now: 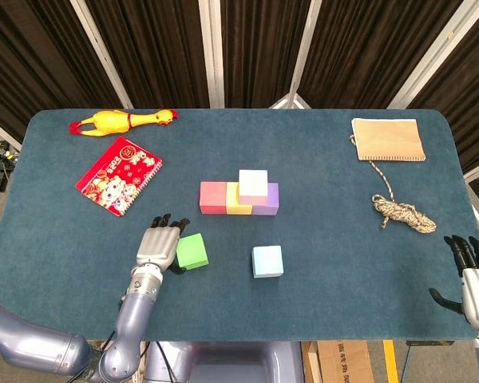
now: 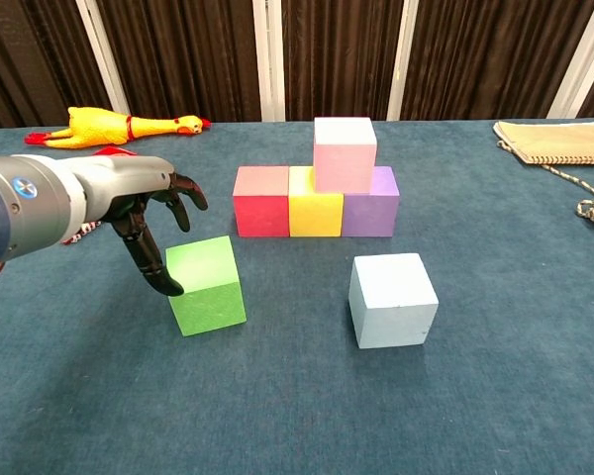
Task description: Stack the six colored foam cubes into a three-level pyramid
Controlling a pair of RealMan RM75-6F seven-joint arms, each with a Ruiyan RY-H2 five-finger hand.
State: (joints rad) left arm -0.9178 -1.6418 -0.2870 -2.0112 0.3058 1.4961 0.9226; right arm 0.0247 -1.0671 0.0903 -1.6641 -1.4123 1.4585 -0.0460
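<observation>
My left robot hand (image 2: 148, 213): fingers spread, holding nothing, just left of the green cube (image 2: 206, 285) on the bench (image 1: 327, 255). My right robot hand (image 1: 473, 271): open, empty, at the bench's right edge. Light blue cube (image 2: 392, 299) loose nearby; red cube (image 2: 261, 201), yellow cube (image 2: 313, 204) and purple cube (image 2: 374, 208) in a row, pink cube (image 2: 345, 153) on top.

At frame centre the red cube (image 1: 212, 198), yellow cube (image 1: 238, 204) and purple cube (image 1: 269, 200) touch in a row; the pink cube (image 1: 253, 183) sits atop. Lower down, the green cube (image 1: 191, 250) lies slightly turned, the light blue cube (image 1: 267, 261) well right.
</observation>
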